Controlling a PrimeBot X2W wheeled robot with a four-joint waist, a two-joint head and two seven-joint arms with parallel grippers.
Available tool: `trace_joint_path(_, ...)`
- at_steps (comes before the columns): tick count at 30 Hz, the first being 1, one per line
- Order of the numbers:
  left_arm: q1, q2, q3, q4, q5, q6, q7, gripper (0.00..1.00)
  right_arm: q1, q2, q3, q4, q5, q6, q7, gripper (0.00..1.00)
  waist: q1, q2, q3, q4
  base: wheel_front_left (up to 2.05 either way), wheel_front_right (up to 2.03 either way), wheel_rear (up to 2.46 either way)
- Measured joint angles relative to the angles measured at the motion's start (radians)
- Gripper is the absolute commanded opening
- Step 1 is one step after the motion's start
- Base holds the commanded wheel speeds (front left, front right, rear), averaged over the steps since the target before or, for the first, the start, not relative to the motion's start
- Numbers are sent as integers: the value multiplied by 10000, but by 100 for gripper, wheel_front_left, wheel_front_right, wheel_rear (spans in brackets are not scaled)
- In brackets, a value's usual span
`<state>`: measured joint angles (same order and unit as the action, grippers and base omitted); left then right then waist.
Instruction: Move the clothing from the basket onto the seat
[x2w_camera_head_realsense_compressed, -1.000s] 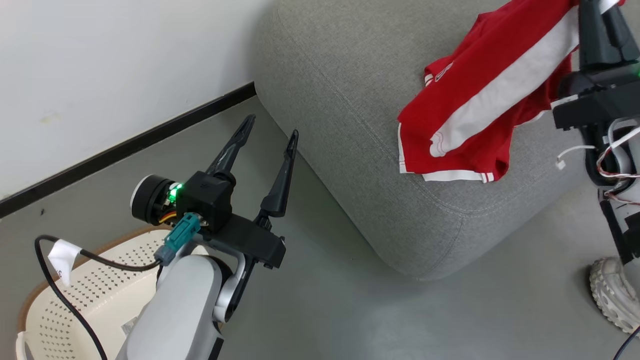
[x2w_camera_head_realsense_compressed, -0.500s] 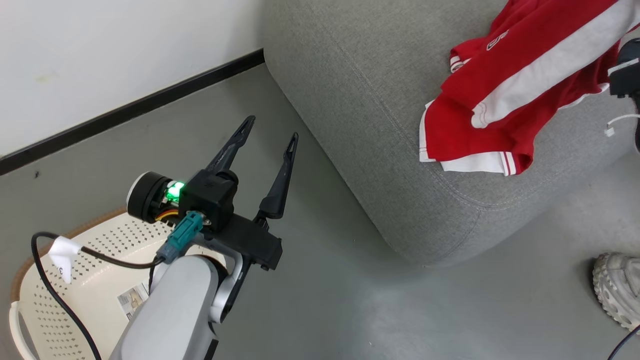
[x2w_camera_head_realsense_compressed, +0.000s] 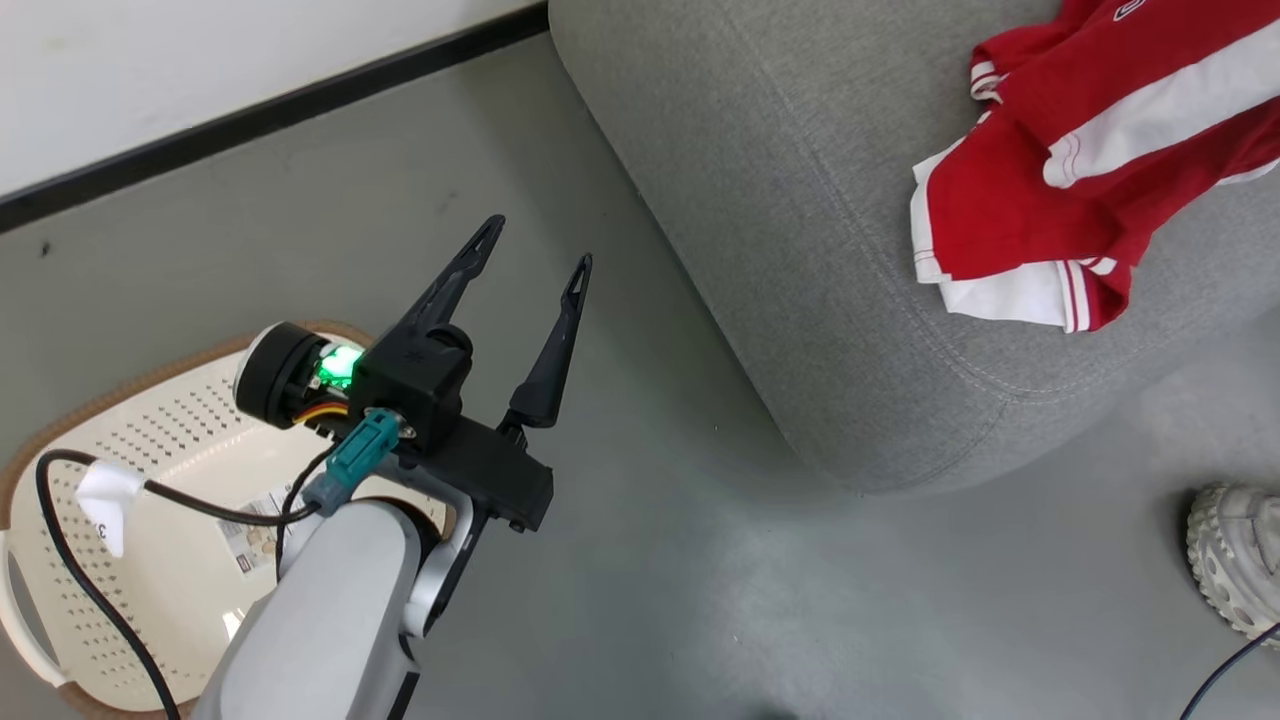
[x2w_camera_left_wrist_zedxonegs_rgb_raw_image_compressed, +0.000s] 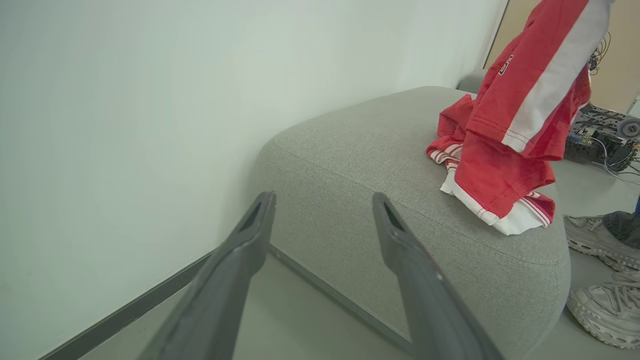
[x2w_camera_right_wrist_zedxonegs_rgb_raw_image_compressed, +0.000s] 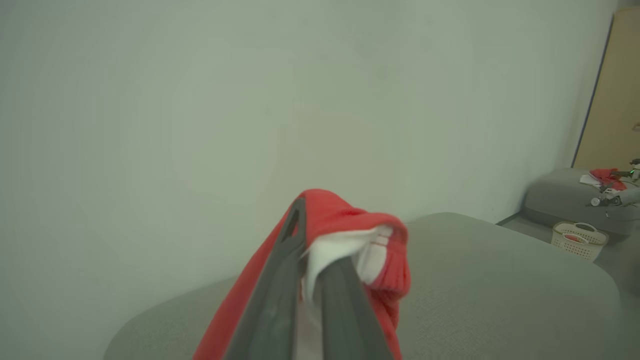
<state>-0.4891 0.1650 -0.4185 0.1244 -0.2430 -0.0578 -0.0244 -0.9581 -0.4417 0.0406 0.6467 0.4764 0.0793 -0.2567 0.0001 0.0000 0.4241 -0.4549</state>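
Red clothing (x2w_camera_head_realsense_compressed: 1010, 200) hangs from the right gripper (x2w_camera_right_wrist_zedxonegs_rgb_raw_image_compressed: 311, 235), which is clamped on it, hem resting on the sofa (x2w_camera_head_realsense_compressed: 800, 200); lower it further inward before letting go, so nothing slides off. Meanwhile the left gripper (x2w_camera_head_realsense_compressed: 537, 245) is spread and empty near the basket (x2w_camera_head_realsense_compressed: 150, 375)

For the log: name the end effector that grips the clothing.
The right end effector, shut on the clothing; the left end effector is open and empty.

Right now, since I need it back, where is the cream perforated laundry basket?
In the head view the cream perforated basket sits on the floor at lower left, partly behind the left arm, apart from the grey fabric sofa.
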Motion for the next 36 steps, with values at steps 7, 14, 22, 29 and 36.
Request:
trace_joint_path(7, -125, 253, -13, -217, 88, -42, 244, 100, -256, -71, -330, 462, 4, -284, 0, 0, -1, 1, 608, 139, 0, 0, 0)
trace_joint_path(14, -339, 426, -17, -362, 157, -61, 533, 100, -587, -357, -934, 989, 174, -702, 0, 0, -1, 0, 1203, 231, 0, 0, 0)
trace_joint_path(22, -421, 679, -25, -667, 257, -128, 867, 100, -589, -336, -1513, 1772, 516, -884, 0, 0, 0, 0, 1848, 276, 0, 0, 0)
trace_joint_path(29, -616, 961, -13, -863, 268, -142, 1204, 100, -586, 614, -1597, 2506, 899, -895, 0, 0, 0, 1, 2480, 216, 0, 0, 0)
trace_joint_path(36, -637, 1049, -17, -874, 349, -146, 1290, 100, -589, 989, -1584, 3076, 1043, -876, 0, 0, 1, 1, 2858, 127, 0, 0, 0)
